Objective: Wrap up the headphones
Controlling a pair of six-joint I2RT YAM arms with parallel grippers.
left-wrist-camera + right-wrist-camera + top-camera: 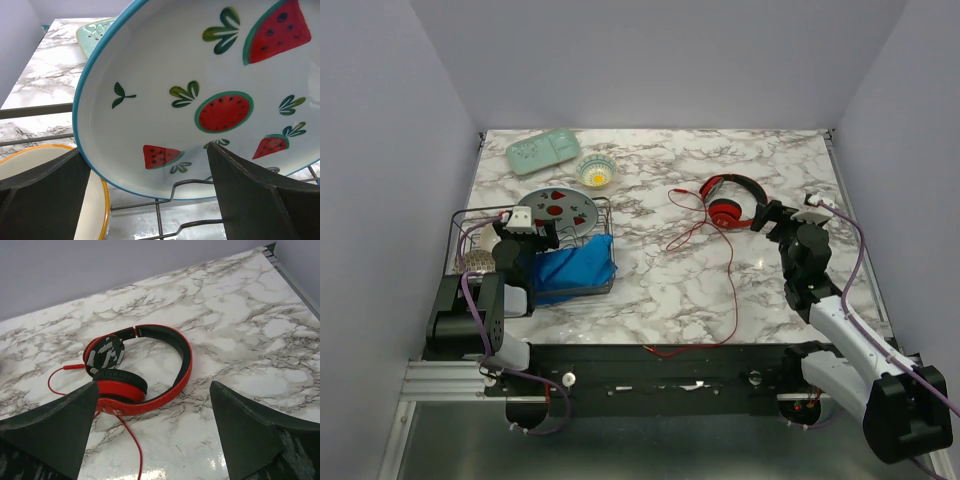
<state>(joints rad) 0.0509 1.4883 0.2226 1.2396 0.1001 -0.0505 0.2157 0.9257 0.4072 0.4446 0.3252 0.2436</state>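
The red headphones (732,200) lie on the marble table at the back right, headband lined black, cups with black pads. In the right wrist view the headphones (145,370) lie just ahead of the open fingers. Their thin red cable (732,290) runs loosely from the cups toward the table's near edge; in the right wrist view the cable (131,440) trails toward the camera. My right gripper (767,217) is open and empty, just right of the headphones. My left gripper (535,235) is open and empty over the wire rack, facing the watermelon plate (200,95).
A wire dish rack (605,215) at the left holds the watermelon plate (558,208), a blue cloth (570,270) and an orange-rimmed bowl (45,185). A mint tray (542,152) and a small bowl (596,171) sit at the back.
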